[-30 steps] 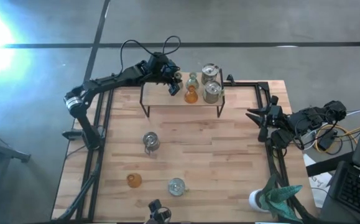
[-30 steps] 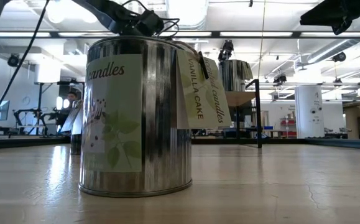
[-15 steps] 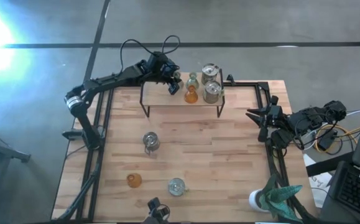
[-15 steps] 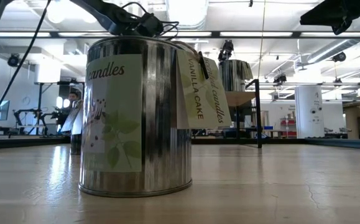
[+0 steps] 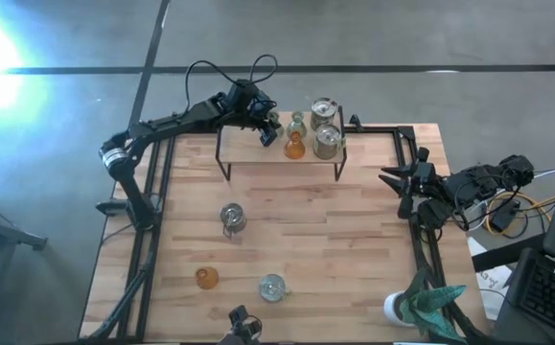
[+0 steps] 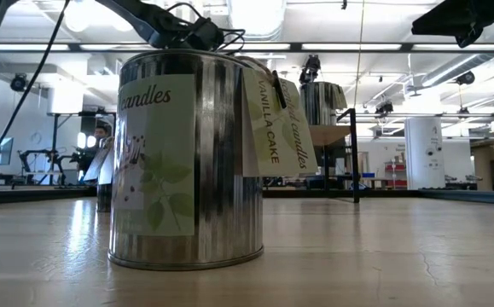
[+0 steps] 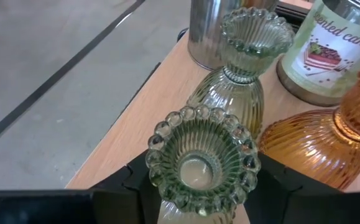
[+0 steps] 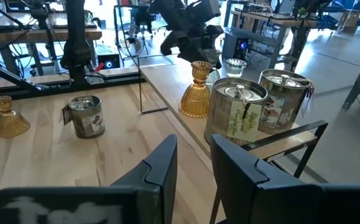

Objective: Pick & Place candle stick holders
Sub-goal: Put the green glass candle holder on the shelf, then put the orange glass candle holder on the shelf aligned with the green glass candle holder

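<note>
A raised shelf (image 5: pixel 279 153) stands at the table's far middle. On it are a pale green holder (image 7: pixel 242 68), an amber holder (image 7: pixel 319 140) and two silvery tins (image 5: pixel 327 141). My left gripper (image 5: pixel 268 130) is over the shelf's left end, opening around a second pale green holder (image 7: pixel 201 160). A tin (image 5: pixel 231 218), an amber holder (image 5: pixel 206 278) and a second tin (image 5: pixel 272 286) stand on the table's near half. My right gripper (image 8: pixel 192 165) is open and empty at the table's right edge, as the high view (image 5: pixel 399 182) also shows. My left gripper has the pale green holder between its two fingers (image 7: pixel 136 183), one on each side just below its beaded rim (image 7: pixel 167 134). The rim hides whether they still touch it. The holder stands upright, mouth up. Whether its foot rests on the shelf I cannot tell.
A white pot with a teal plant (image 5: pixel 421 302) stands at the near right corner. The low camera is close behind a large tin (image 6: pixel 187 162). The table's middle (image 5: pixel 325 230) is bare wood. Black frame rails run along the table's left and right edges.
</note>
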